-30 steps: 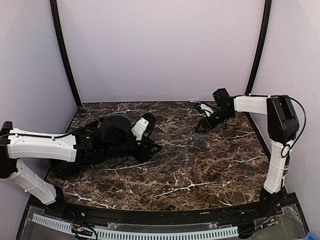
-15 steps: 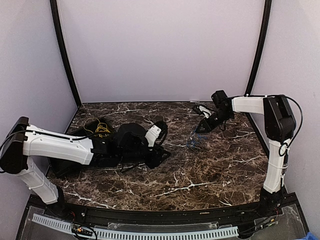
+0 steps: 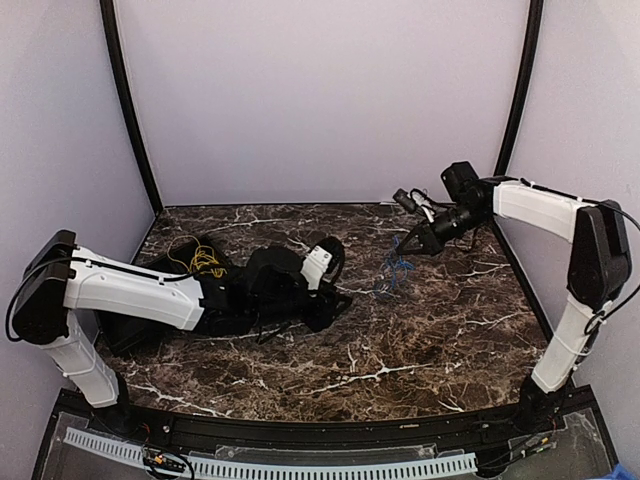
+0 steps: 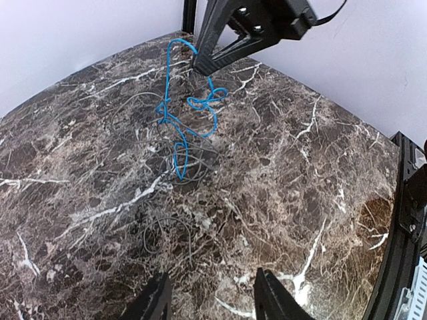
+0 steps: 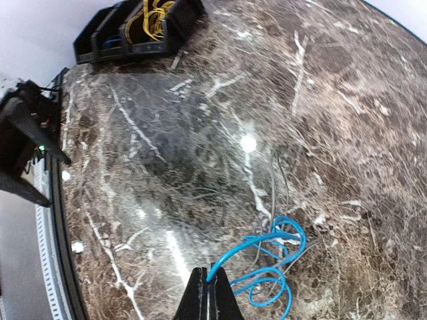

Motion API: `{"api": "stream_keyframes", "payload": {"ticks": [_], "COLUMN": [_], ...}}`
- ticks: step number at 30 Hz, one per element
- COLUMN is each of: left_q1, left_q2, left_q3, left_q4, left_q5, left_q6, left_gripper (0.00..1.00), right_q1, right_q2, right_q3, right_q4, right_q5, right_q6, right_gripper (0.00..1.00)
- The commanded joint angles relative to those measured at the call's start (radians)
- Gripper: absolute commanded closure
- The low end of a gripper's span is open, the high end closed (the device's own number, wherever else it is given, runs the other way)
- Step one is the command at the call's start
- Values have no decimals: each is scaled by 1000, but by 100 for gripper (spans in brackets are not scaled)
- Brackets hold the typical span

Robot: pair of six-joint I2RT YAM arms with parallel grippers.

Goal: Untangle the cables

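Note:
A thin blue cable [image 3: 390,276] hangs in loose loops above the marble table, with its fine grey shadows below. My right gripper [image 5: 212,285] is shut on one end of the blue cable [image 5: 277,248], and the rest hangs from the fingertips. The left wrist view shows the blue cable [image 4: 179,120] hanging from the right gripper [image 4: 200,67]. My left gripper [image 4: 210,297] is open and empty, well above the table just short of a loop of shadow. In the top view the left gripper [image 3: 338,292] sits left of the tangle.
A black bin [image 3: 160,265] at the table's back left holds yellow cables [image 3: 205,260]. The right wrist view shows the bin [image 5: 180,23] with the yellow cables [image 5: 157,17] at its far corner. Lilac walls and black posts close off the back and sides.
My right gripper has shut on the blue cable's end and risen, lifting that end. My left arm has reached right toward the tangle, uncovering the bin.

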State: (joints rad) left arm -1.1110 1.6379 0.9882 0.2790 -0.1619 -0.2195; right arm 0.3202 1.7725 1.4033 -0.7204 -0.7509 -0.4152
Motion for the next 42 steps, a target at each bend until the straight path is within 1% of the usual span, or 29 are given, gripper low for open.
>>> {"api": "stream_keyframes", "payload": {"ticks": [1, 5, 10, 14, 15, 18, 19, 20, 21, 22, 23, 24, 25, 26, 28, 31, 36, 39, 42], "left_q1": [-8, -15, -38, -39, -39, -39, -39, -39, -39, -39, -39, -39, -39, -39, -38, -29, 9, 23, 26], "left_q2": [0, 2, 16, 79, 103, 173, 193, 241, 270, 337, 368, 426, 450, 483, 511, 521, 519, 497, 448], "left_q3": [40, 35, 21, 37, 37, 23, 13, -1, -4, 7, 19, 49, 64, 84, 90, 76, 25, -19, -64], "left_q4": [98, 176, 321, 387, 399, 503, 596, 652, 747, 784, 819, 821, 809, 804, 794, 777, 750, 758, 797], "left_q5": [-30, -25, -42, -64, -67, -64, -65, -69, -73, -90, -105, -136, -154, -178, -208, -264, -270, -255, -227], "left_q6": [40, 69, 149, 211, 212, 188, 178, 161, 156, 151, 151, 142, 137, 126, 107, 77, 7, -13, 0], "left_gripper": [55, 54, 50, 50, 50, 51, 53, 55, 62, 66, 71, 73, 76, 80, 82, 83, 83, 84, 83], "right_q1": [52, 133, 242, 268, 269, 269, 270, 270, 270, 270, 271, 270, 270, 270, 270, 269, 254, 239, 230], "right_q2": [-95, -148, -193, -191, -191, -189, -186, -180, -170, -161, -152, -145, -141, -144, -168, -195, -223, -238, -255], "right_q3": [6, 4, -4, 35, 46, 87, 105, 127, 148, 176, 205, 238, 275, 302, 348, 432, 553, 567, 490], "right_q4": [-166, -260, -291, -348, -363, -421, -445, -466, -490, -518, -546, -587, -625, -640, -642, -643, -643, -633, -571], "right_q5": [-145, -177, -160, -209, -229, -313, -337, -355, -365, -374, -385, -399, -410, -416, -415, -400, -382, -362, -340], "right_q6": [-123, -183, -229, -272, -286, -338, -354, -372, -388, -404, -423, -444, -466, -458, -449, -430, -402, -395, -346], "right_gripper": [100, 100, 100, 100, 100, 100, 100, 100, 100, 100, 100, 100, 100, 100, 100, 100, 100, 100, 100]}}
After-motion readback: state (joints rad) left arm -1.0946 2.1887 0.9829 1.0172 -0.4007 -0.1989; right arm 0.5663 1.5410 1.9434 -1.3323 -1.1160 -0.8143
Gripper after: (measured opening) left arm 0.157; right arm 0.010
